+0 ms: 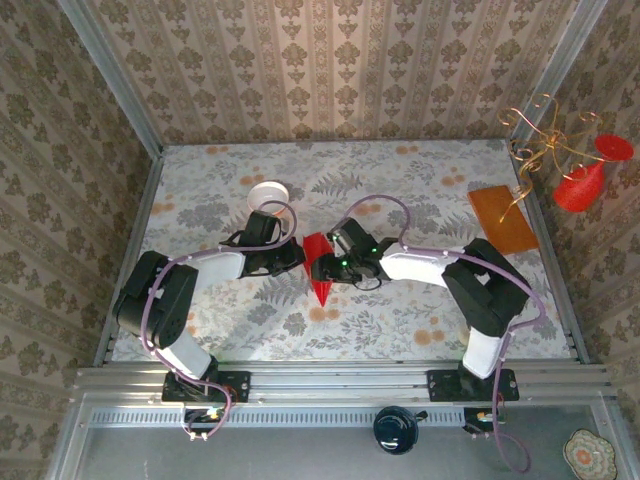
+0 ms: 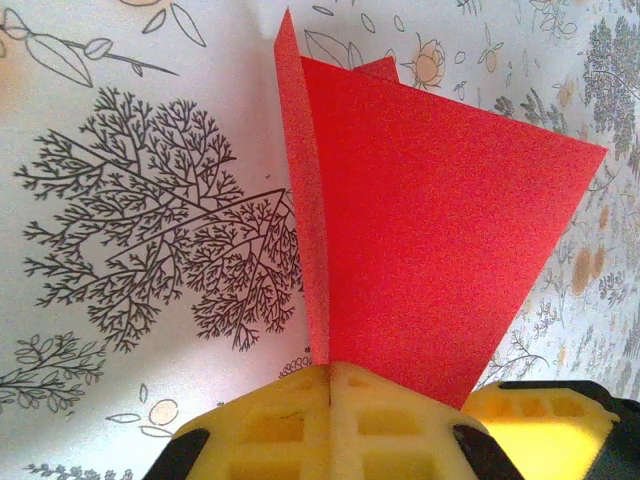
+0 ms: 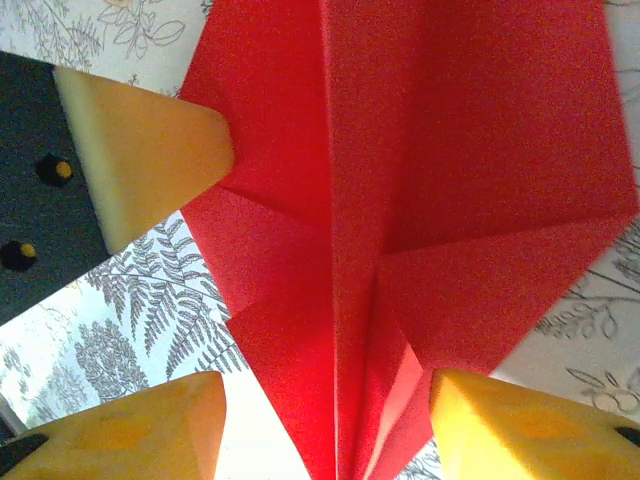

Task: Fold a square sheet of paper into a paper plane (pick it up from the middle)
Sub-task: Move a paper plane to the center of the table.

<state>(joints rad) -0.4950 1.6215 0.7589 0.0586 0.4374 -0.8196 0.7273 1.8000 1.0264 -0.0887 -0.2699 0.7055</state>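
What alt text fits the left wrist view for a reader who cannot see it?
The yellow left claw, shut, pinches the red paper plane at the bottom of the picture. The paper fans upward in folded flaps over a white table printed with trees and flowers.

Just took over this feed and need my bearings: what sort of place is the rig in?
Probably a mock home-style test booth: patterned wallpaper walls, a floral tablecloth, and an aluminium frame carrying the arm bases.
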